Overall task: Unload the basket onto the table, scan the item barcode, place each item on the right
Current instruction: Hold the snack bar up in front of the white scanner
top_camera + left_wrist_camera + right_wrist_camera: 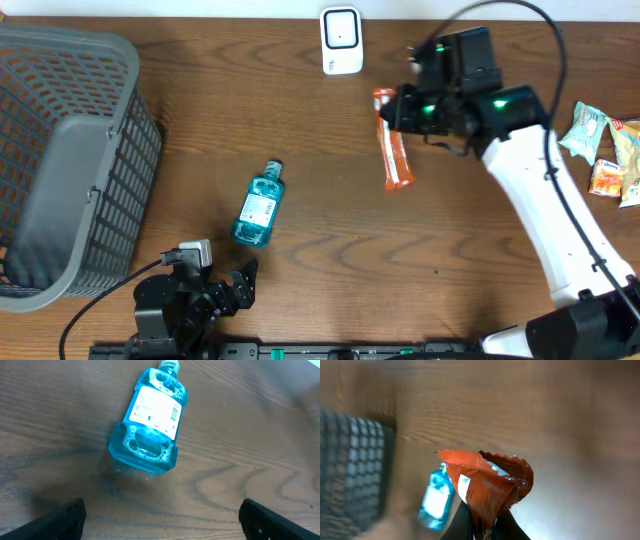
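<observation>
My right gripper (397, 108) is shut on the top end of an orange snack packet (394, 150), which hangs above the table just right of the white barcode scanner (341, 41). From the right wrist the packet (487, 485) fills the middle, pinched between my dark fingers (460, 522). A blue mouthwash bottle (259, 205) lies flat on the wood, its white label with a barcode facing up (155, 407). My left gripper (228, 283) rests open near the front edge, just short of the bottle's base, nothing between its fingertips (62, 520).
A grey mesh basket (60, 160) takes up the left side of the table. Several snack packets (605, 150) lie at the right edge. The right arm (555, 230) stretches diagonally across the right half.
</observation>
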### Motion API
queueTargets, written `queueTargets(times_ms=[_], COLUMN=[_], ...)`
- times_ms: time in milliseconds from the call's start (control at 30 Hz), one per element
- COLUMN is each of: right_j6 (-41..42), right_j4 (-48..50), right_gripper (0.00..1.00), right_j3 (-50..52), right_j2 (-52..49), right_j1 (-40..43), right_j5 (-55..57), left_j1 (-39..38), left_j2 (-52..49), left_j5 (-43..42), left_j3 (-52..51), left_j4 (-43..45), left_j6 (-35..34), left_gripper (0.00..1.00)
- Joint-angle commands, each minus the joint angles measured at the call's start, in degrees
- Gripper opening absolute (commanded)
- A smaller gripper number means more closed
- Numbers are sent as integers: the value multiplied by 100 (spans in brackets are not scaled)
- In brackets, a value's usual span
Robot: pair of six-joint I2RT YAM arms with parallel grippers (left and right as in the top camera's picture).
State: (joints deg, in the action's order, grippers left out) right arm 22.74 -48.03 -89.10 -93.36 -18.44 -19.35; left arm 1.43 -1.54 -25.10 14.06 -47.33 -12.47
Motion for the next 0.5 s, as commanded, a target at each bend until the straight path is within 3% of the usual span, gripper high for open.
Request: queueTargets(times_ms=[0,233,367,467], right_j6=[-1106,-1539,-2267,-2813], right_j4=[334,1858,3217,4710], right_gripper=[1,1,1,1], right_j3=[83,83,83,83], right_j2=[33,-376,-1049,-1707], right_j1=[-391,-820,-861,-861], right_j5=[586,1873,1947,2623], left_j1=[11,11,11,11], left_j2=[20,20,20,20], left_j5=[33,33,33,33], left_j3=[24,24,24,24], left_j4=[-63,-63,-63,-63], left_j6=[-31,-31,-31,-31], left_gripper=[98,98,98,98])
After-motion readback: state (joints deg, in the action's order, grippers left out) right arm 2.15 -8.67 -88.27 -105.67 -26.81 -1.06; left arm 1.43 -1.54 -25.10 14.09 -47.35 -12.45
